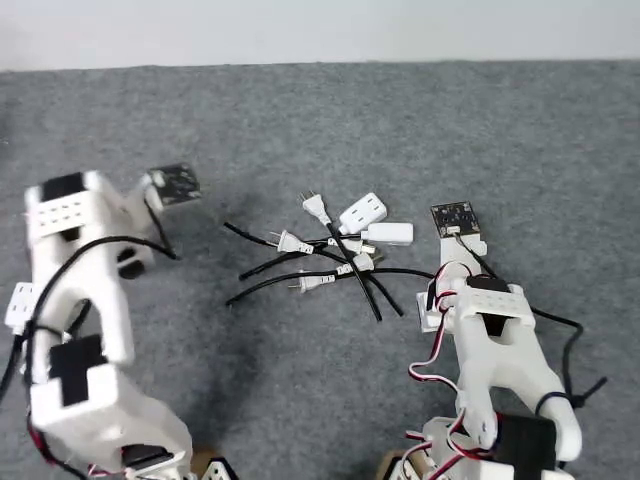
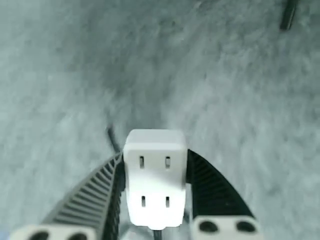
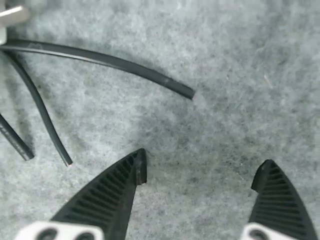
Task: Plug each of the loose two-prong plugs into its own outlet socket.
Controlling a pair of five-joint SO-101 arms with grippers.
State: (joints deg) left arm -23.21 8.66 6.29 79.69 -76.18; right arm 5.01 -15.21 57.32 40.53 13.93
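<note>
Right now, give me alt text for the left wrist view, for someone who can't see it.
The left gripper is shut on a white outlet socket, whose two pairs of slots face the camera, clamped between dark ribbed fingers. Behind it lies the grey felt-like table surface, with a black cord end farther off.

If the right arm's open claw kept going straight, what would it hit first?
Probably the bare grey mat; the right gripper has nothing between its fingers. A black cable end lies beyond, though depth is unclear.

Plugs [image 1: 288,241] and 2 sockets [image 1: 388,233] lie clustered centrally on the table [image 1: 520,130]; another socket [image 2: 154,192] sits in the left tool [image 2: 154,156].
</note>
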